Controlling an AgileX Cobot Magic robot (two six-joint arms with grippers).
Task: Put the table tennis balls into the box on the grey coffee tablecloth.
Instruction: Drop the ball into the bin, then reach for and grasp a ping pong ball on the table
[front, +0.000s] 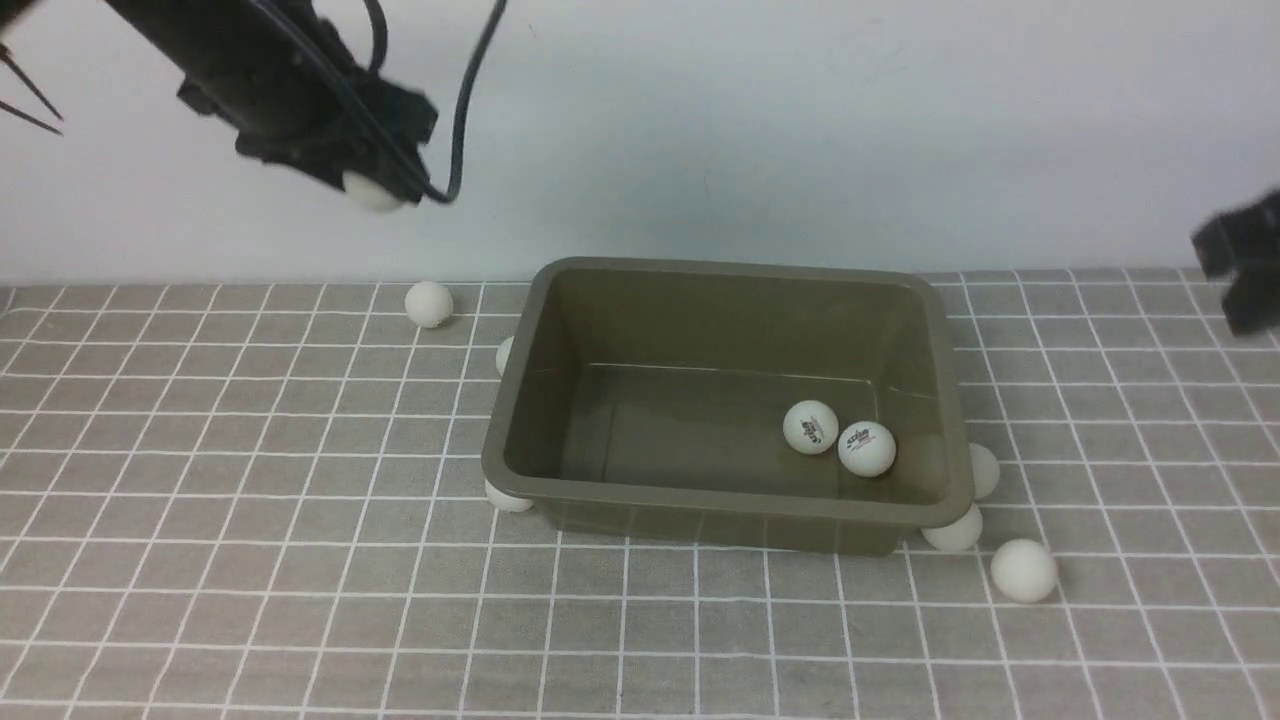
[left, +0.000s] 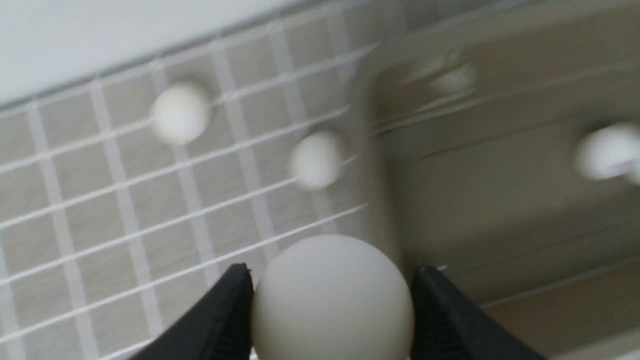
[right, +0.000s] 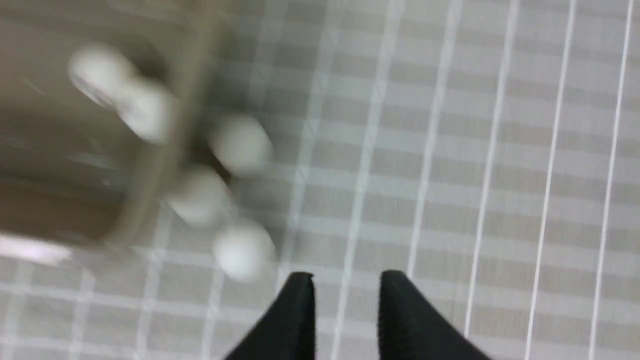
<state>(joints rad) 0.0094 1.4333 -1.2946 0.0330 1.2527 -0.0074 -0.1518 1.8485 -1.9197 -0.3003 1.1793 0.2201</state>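
The left claw (left: 332, 274) pinches a plain white table tennis ball (front: 372, 192) between its two black fingers. It is raised high above the grey coffee tablecloth (front: 250, 560), to the left of the box (front: 720, 500) and behind it. I judge the height is there so the ball can clear the rim before it is let go over the open tub.

The right claw (right: 347, 281) hangs at the far right, well apart from the box. Its tips are drawn nearly together, with only a narrow gap and nothing between them. It points down at bare cloth with the nearest loose balls off to one side, so it does not look lined up for a pick.

The count is nine table tennis balls, one box and two claws:
- **Carried:** one, in the left claw.
- **In the box:** two, lying touching near its right wall (front: 810, 427) (front: 866, 448) (both show a printed logo).
- **On the cloth, left side:** three — one in the open beyond the far-left corner (front: 429, 304), one half hidden by the left wall (front: 505, 355), and one tucked at the front-left corner (front: 508, 497).
- **On the cloth, front-right corner:** three — one against the right wall (front: 985, 470), one at the corner (front: 952, 528), and one just beside it (front: 1023, 570).
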